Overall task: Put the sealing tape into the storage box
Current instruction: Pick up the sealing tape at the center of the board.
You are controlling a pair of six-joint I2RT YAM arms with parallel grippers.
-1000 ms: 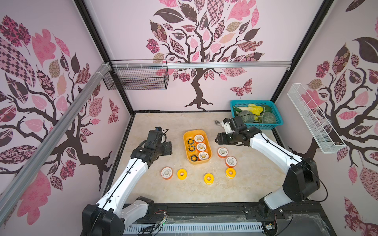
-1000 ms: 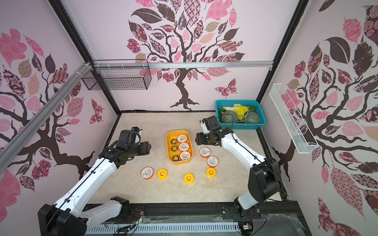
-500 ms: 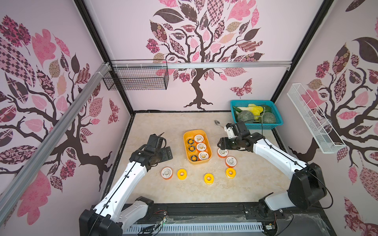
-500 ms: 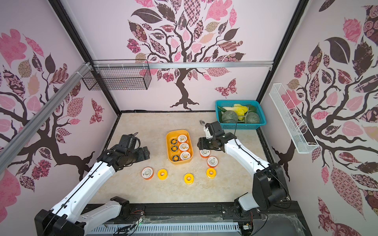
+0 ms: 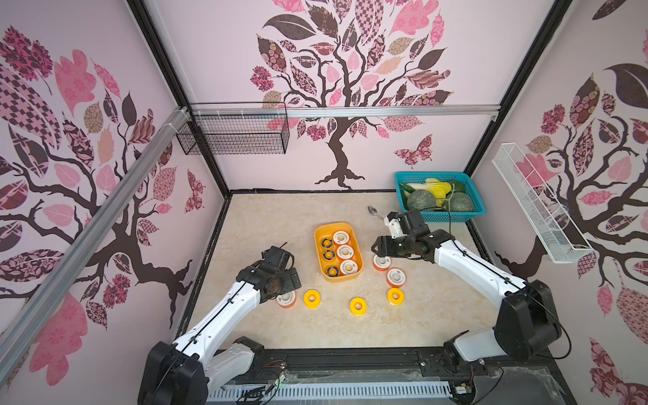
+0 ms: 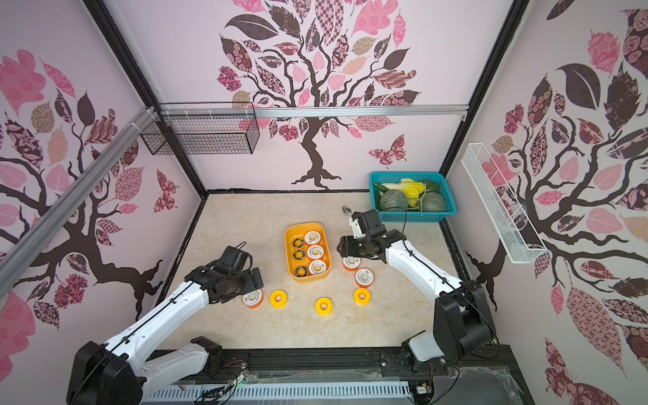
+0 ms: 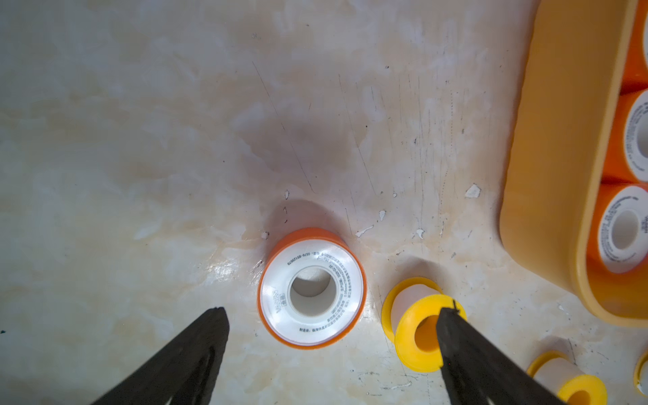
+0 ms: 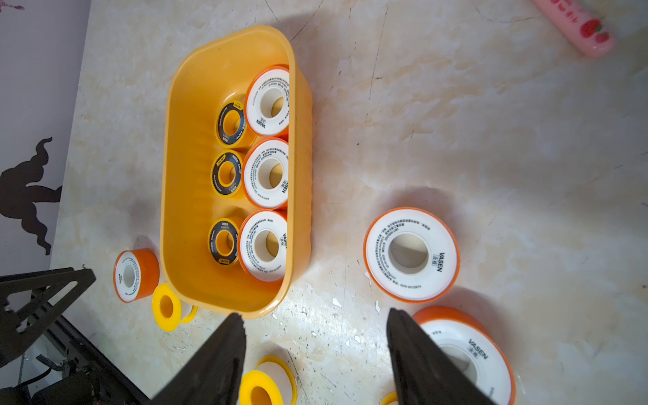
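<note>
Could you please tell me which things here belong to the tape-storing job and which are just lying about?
Job: storage box, six rolls inside, three loose orange rolls, three loose yellow rolls.
Lying about: teal vegetable basket, spoon, black wire basket, white wire basket.

The left arm (image 5: pixel 224 315) reaches forward from its base at the front, its white forearm rising to the bent black left wrist (image 5: pixel 270 277). The wrist tips the left pincer (image 7: pixel 331 312) steeply downward. Its jaws stand wide apart and hold nothing. The right arm (image 5: pixel 473 270) stretches further forward and inward, with the right wrist (image 5: pixel 417 242) turned toward the middle. The right pincer (image 8: pixel 314 315) angles down and inward, its jaws parted less widely, and nothing is gripped between them.
</note>
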